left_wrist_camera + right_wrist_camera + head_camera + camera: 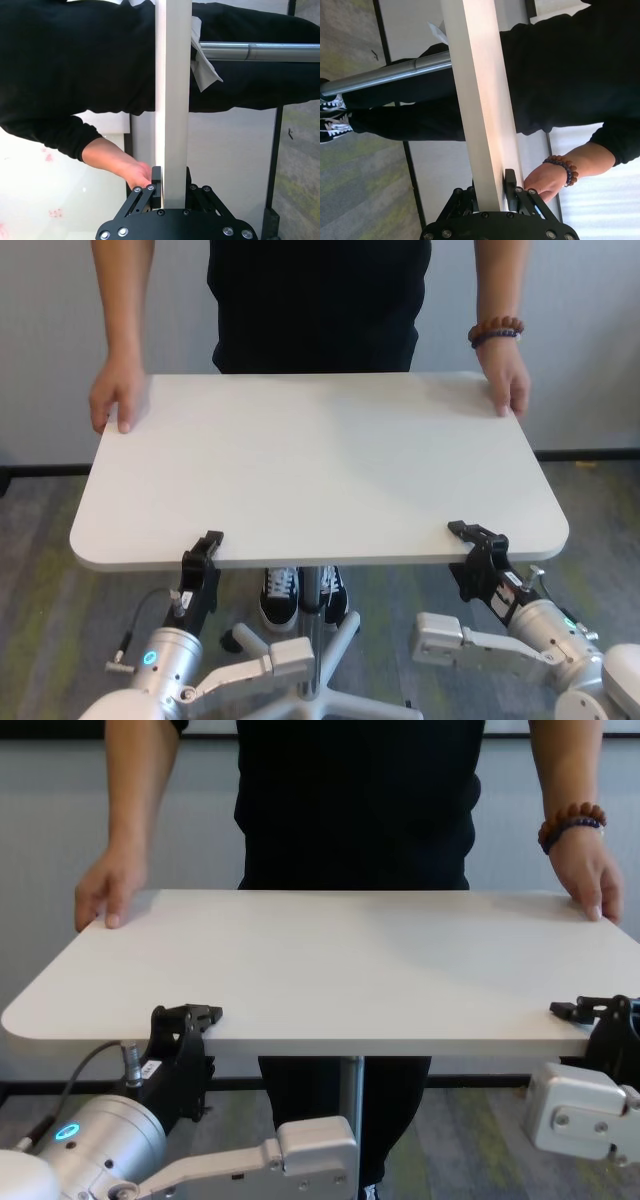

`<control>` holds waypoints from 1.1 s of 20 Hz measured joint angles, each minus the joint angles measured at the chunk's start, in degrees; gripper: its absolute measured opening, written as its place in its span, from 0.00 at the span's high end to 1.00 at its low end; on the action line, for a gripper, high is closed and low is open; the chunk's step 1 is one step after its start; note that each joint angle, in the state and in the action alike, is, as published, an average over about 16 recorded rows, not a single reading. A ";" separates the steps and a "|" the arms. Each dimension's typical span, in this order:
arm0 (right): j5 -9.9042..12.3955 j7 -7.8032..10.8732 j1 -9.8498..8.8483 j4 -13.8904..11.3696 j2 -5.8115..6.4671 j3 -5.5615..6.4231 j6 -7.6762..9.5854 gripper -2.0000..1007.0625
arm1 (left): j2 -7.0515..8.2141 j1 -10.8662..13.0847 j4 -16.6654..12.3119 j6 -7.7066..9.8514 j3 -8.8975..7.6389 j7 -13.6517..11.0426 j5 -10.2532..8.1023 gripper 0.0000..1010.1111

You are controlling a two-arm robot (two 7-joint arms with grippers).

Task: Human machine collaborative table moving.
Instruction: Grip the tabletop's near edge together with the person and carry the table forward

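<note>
The off-white table (320, 465) stands on a grey pedestal pole (312, 630). The human (315, 300) in black stands at its far side, one hand on each far corner, a beaded bracelet (495, 332) on one wrist. My left gripper (205, 552) is shut on the table's near edge at the left; the left wrist view shows the edge (172, 100) between its jaws (170, 187). My right gripper (475, 540) is shut on the near edge at the right, as the right wrist view (492, 187) shows. In the chest view both grippers (190, 1020) (590, 1012) clamp the tabletop (320, 970).
The table's grey star base (330, 695) and the person's black-and-white sneakers (300, 595) are on the grey-green carpet under the tabletop. A grey wall with a dark baseboard (590, 454) runs behind the person.
</note>
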 joint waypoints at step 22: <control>0.34 -2.37 8.46 11.00 -2.85 -3.77 -3.37 0.74 | -3.04 -7.01 10.05 -1.10 1.57 2.22 -1.30 0.77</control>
